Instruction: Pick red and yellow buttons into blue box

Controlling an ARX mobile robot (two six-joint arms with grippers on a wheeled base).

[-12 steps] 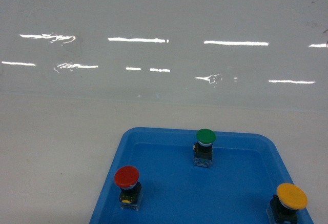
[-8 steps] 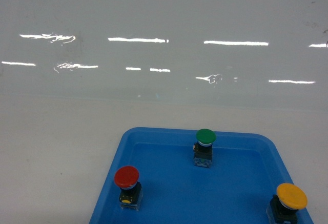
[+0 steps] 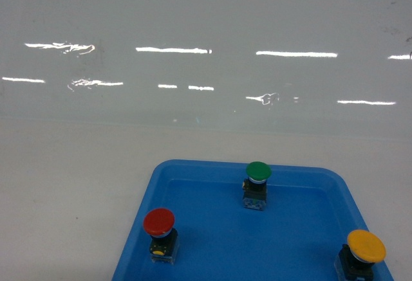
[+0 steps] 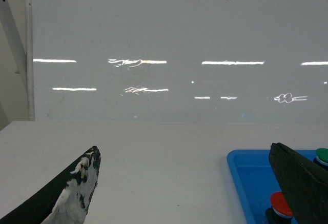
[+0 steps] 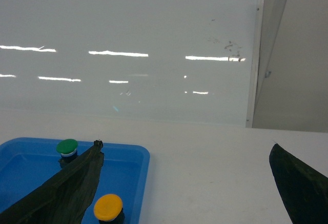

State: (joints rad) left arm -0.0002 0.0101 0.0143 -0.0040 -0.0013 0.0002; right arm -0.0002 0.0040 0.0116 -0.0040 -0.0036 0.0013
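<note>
The red button (image 3: 159, 226) stands at 7 o'clock in the shallow tray (image 3: 212, 167), the yellow button (image 3: 365, 250) at 5 o'clock by the right rim, and a green button (image 3: 257, 179) at 12 o'clock near the far wall. All three stand upright and well apart in the blue tray.

The likeliest trouble is a grab on a smooth domed cap, which could slip or tip the button on its narrow base. The yellow one sits close to the rim, so a finger may strike the tray wall. The green one could be taken by mistake.

The left gripper (image 4: 192, 183) is spread wide, as is the right gripper (image 5: 187, 183); each holds nothing and hangs above the desk beside the tray.

The blue tray appears in every view, but whether it is the blue box cannot be told, so the drop point cannot be judged. The tray's near edge and the yellow button's base are cut off in the head view. Only the finger ends show in the wrist views.
</note>
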